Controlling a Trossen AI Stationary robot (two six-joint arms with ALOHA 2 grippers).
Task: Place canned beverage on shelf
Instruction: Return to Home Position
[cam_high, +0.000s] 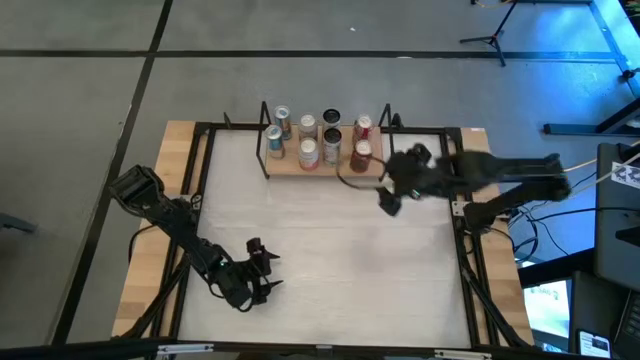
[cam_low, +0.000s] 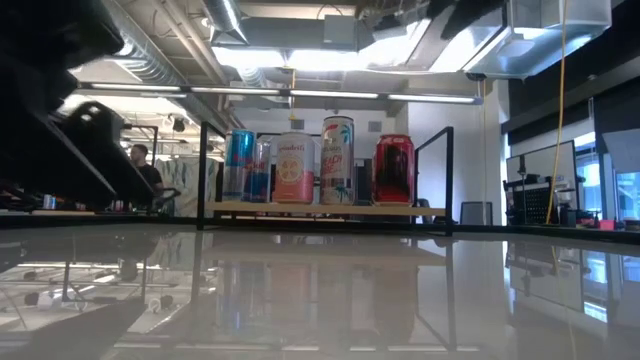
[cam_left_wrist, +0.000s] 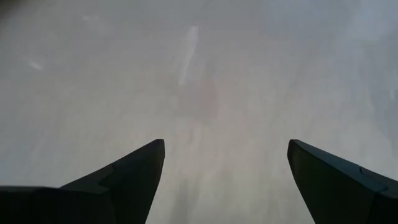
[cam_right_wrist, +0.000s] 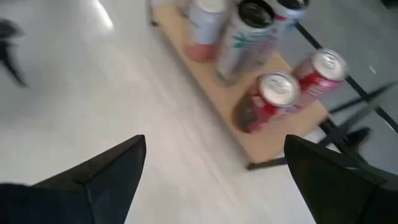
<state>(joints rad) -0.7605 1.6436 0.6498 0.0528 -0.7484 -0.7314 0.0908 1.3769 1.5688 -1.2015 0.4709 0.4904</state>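
Note:
The shelf (cam_high: 325, 168), a light-wood board in a black frame, stands at the table's far side and carries several upright cans. Among them are two red cans (cam_right_wrist: 273, 99) at its right end, a tall silver one (cam_right_wrist: 245, 37) and a pink-and-white one (cam_low: 294, 168). My right gripper (cam_high: 387, 197) hangs open in the air just near and right of the shelf's right end, with nothing between its fingers (cam_right_wrist: 215, 139). My left gripper (cam_high: 262, 266) stands open low over the table's near left part and holds nothing (cam_left_wrist: 226, 144).
The black frame rails (cam_high: 205, 150) run along the table's left, right and far edges. The shelf's upright end loops (cam_low: 432, 180) stand at both ends. The pale tabletop (cam_high: 350, 250) lies between the two arms. A person (cam_low: 140, 165) shows far back in the room.

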